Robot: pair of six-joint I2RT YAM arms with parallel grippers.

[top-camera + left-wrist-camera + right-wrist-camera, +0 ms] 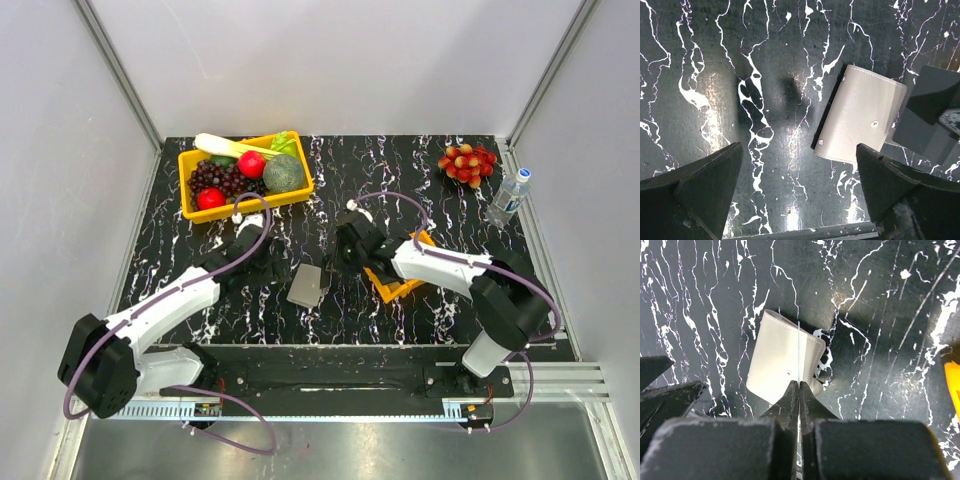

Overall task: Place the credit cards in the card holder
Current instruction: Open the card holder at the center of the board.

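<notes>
The card holder (307, 284) lies folded shut on the black marble table, taupe-grey side up, between my two grippers. It also shows in the left wrist view (862, 120) and the right wrist view (782, 362). My right gripper (346, 252) (799, 385) is shut on a thin credit card (798, 347), seen edge-on as a pale line above the holder. My left gripper (262, 266) (800, 185) is open and empty, just left of the holder, with bare table between its fingers. Other cards are hidden.
A small orange tray (402, 284) sits under my right arm; its edge shows in the right wrist view (954, 385). A yellow bin of fruit (245, 172) stands at the back left. A red fruit cluster (467, 163) and a water bottle (510, 196) are at the back right.
</notes>
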